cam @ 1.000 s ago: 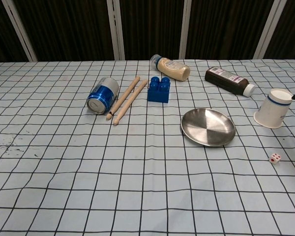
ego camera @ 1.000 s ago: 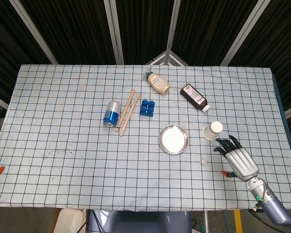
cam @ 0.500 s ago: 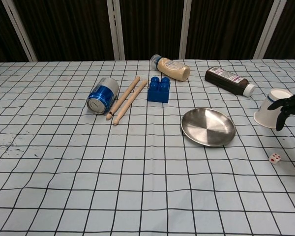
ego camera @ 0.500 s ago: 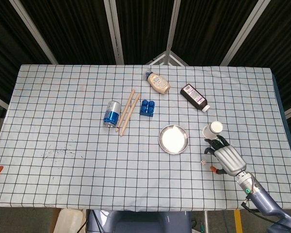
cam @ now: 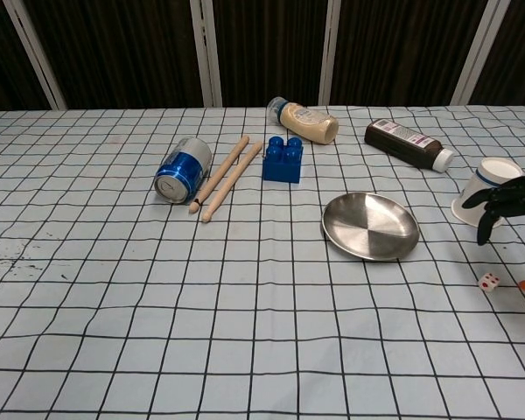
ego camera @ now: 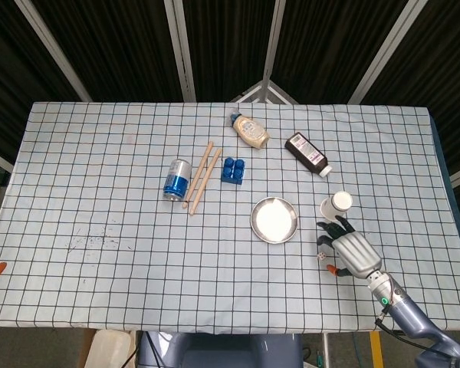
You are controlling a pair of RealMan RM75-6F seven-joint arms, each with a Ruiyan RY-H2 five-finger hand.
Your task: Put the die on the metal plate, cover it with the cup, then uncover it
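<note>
White die (cam: 489,281) lies right of the desk's middle, just under the right hand (ego camera: 346,250), whose fingers hang spread and empty above it; metal plate (cam: 370,226) sits leftward, cup (cam: 483,192) beyond

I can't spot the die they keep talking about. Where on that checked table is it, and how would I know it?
Find the round metal plate near the table's middle, then look toward the robot's right hand. The die lies on the cloth nearer the front edge than the white cup: a tiny white cube with red spots, the smallest thing there.
</note>
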